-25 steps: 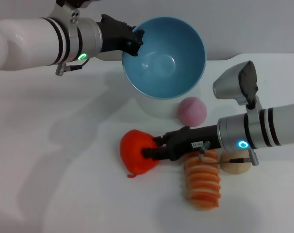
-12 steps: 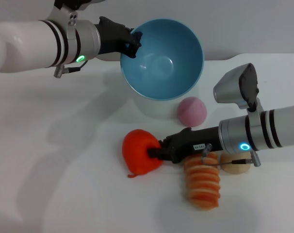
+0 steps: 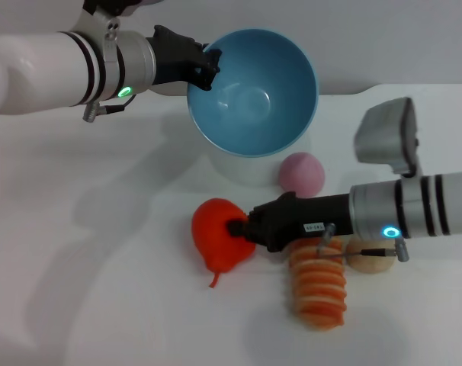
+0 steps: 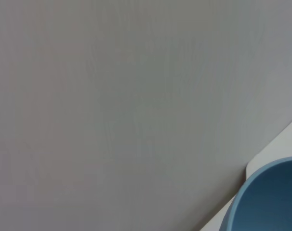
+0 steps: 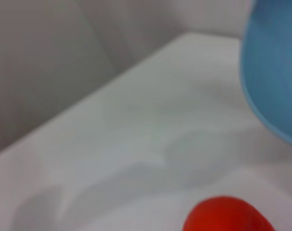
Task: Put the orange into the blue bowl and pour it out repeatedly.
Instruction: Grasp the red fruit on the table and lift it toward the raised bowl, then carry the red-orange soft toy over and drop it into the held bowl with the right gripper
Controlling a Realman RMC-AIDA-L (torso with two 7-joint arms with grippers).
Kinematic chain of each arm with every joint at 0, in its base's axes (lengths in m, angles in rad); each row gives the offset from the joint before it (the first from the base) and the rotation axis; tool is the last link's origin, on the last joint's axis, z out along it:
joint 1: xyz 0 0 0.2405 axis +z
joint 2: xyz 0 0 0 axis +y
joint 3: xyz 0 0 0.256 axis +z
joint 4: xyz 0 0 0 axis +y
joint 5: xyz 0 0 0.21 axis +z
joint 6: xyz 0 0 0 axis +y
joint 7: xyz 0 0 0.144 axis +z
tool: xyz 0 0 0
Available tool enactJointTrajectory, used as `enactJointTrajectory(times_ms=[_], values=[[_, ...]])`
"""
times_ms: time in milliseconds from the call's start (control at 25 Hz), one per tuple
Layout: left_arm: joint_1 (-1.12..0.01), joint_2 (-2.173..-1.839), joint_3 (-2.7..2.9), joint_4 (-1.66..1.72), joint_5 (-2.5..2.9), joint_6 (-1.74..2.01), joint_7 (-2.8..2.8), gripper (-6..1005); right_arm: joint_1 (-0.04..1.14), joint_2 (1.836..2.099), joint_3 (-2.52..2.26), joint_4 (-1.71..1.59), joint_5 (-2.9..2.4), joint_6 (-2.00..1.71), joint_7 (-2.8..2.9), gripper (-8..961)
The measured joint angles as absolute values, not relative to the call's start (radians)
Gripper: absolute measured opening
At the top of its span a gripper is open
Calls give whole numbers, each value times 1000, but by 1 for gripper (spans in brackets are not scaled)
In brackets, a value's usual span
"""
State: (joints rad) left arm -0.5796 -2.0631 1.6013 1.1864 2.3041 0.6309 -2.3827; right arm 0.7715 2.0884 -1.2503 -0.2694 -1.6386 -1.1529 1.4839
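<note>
The right gripper had its dark fingers closed into the side of the orange, which bulged around them, its pointed stem hanging down toward the white table. From this view it could not be told whether the fruit was lifted clear or touching the surface. Behind those fingers, along the arm, lay an orange-and-cream striped loaf and a tan ball, both partly under the wrist. A pink ball sat a little beyond the fingers, beside the bowl's shadow. The left gripper pinched the near rim of the blue bowl, its black fingers clamped across the edge, holding the bowl tipped with its opening facing the camera, empty, above the white table. The bowl hung well apart from the orange. In the right wrist view the orange showed at the frame edge with the bowl's outer wall farther off; the left wrist view caught only a slice of the bowl against a grey wall.
</note>
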Motion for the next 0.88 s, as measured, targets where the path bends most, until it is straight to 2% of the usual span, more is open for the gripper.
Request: enactJointTrajectory(times_ms=[160,280,320,480,640,880], values=[[-579,-2062,1599,1177,2325,639,-2385,8,712,2075,-1233,-344,-1581,-1290,1460,40],[-588,-2060,1588,1173,2373,690,-2403,14,619,2071,-1203,-510,-1566,-1423,1474,31],[-603,-2061,1581,1175,2436,758,-2442,15,555,2071,-1179,-623,-1544,-1487,1501,31],[-638,-2063,1576,1205,2569,946,-2536,23,496,2069,-1096,-756,-1535,-1564,1558,30],[-644,-2064,1580,1248,2580,1055,-2561,30,488,2067,-1023,-775,-1550,-1616,1561,29],[-635,-2066,1590,1309,2575,1158,-2607,41,482,2066,-994,-730,-1591,-1585,1552,80]])
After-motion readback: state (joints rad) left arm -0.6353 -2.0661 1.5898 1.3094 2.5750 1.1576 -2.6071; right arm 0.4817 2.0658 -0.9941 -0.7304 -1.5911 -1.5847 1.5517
